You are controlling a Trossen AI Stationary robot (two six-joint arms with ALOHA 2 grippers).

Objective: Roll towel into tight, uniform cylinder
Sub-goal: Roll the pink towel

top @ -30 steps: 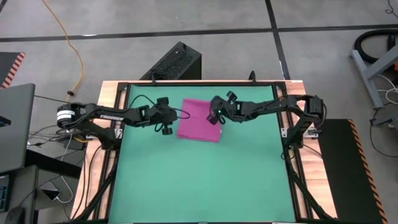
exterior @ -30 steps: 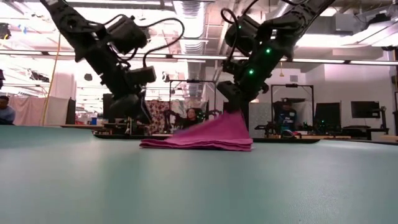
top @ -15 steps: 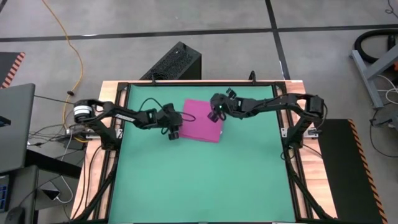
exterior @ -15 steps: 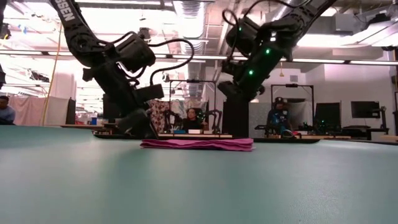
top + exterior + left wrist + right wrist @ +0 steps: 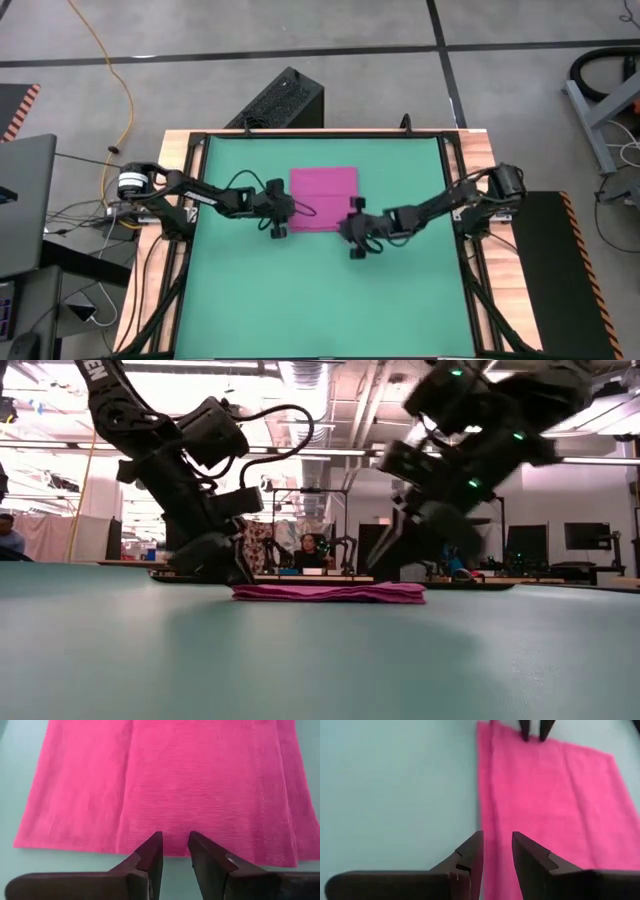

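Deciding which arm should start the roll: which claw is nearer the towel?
Left, narrowly. The left claw sits at the edge of the flat towel, fingertips over it. The right claw is at the near corner.

Very little lettering is showing. In the low view, white capital letters are running along the upper link of the left arm at the frame's top edge; only the ending "EN" is reading clearly, the rest being cut off. Nothing legible is appearing in the high view except a white "V2" at the left arm's base, or in either wrist view.
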